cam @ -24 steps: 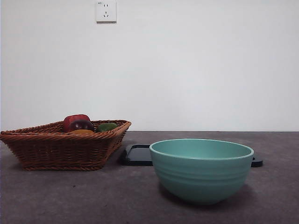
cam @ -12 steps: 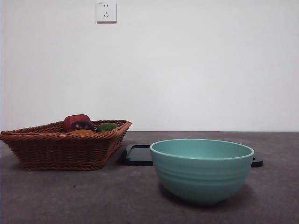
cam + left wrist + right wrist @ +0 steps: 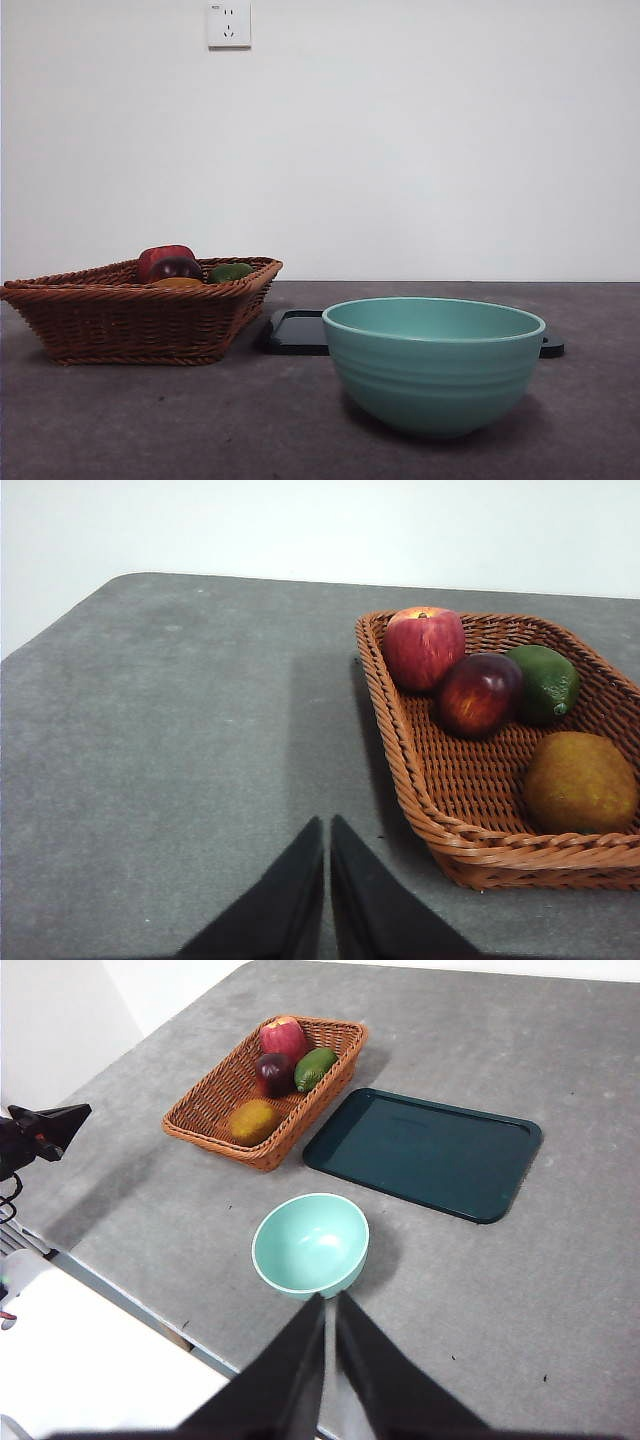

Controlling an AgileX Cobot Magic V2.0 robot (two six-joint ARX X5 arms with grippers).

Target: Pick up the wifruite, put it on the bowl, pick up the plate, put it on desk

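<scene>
Grey desk (image 3: 560,1290) under a white wall: basket (image 3: 470,810), tray (image 3: 425,1150) and bowl (image 3: 311,1244), both arms waiting.

Orange-brown fruit (image 3: 581,782) lies in the basket's near corner, ahead of the left gripper (image 3: 327,880) and off to one side, its jaws pressed together. Right gripper (image 3: 329,1360), jaws also closed, hangs high on the near side of the bowl, so the left arm looks nearer to the fruit.

The basket (image 3: 480,810) is woven brown wicker, coarse and ribbed. The bowl (image 3: 433,365) looks smooth, faintly glossy, ridged outside. The wifruite (image 3: 581,783) has dull, slightly rough skin. The worktop (image 3: 600,1290) is matt, mottled grey. The tray (image 3: 425,1150) looks smooth dark plastic.
</scene>
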